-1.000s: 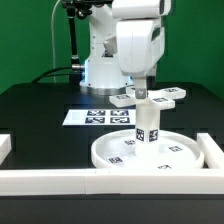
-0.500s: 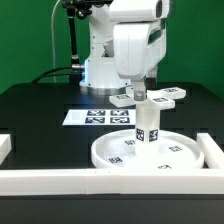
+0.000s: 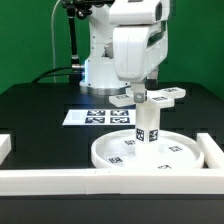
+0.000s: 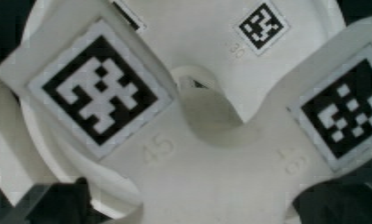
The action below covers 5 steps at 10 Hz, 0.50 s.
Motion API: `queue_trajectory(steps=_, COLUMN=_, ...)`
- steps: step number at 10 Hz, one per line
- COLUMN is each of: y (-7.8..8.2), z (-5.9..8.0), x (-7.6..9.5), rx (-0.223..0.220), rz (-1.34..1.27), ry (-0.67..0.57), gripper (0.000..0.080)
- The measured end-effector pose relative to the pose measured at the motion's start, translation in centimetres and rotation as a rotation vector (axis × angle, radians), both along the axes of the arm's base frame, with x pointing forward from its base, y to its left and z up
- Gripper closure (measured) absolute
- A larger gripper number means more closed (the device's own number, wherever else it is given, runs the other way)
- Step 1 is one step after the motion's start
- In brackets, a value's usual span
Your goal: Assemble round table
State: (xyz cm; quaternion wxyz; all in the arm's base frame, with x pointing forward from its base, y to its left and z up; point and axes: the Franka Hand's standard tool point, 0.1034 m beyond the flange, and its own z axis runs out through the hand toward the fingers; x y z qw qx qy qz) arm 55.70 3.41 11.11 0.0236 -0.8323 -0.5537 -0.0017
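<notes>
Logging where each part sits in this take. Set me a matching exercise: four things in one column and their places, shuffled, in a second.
Things:
1. round disc
2. leg
3. cross-shaped base
4. marker board

Places:
A. on top of the leg
B. flat on the black table, apart from the disc, toward the exterior view's left
C. flat on the table, in the corner of the white rails
D. upright on the disc

Pairs: 1-C, 2-D, 3-A, 4-B

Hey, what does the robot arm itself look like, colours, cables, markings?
The arm is glossy white, built of rounded, bulky housings. A thin black cable runs down beside it. Its fingers look dark. No markings on it are readable.
</notes>
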Motion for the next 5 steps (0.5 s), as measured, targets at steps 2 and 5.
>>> queue_trajectory(steps=2, y=0.01, z=-0.09, x=-0.04, rx=0.000, rz=-0.011, ry=0.002, gripper=0.0150)
queue_trajectory(steps=5, y=0.01, z=-0.12, x=-0.05, rx=-0.001, rz=-0.018, ry=0.003, gripper=0.0150)
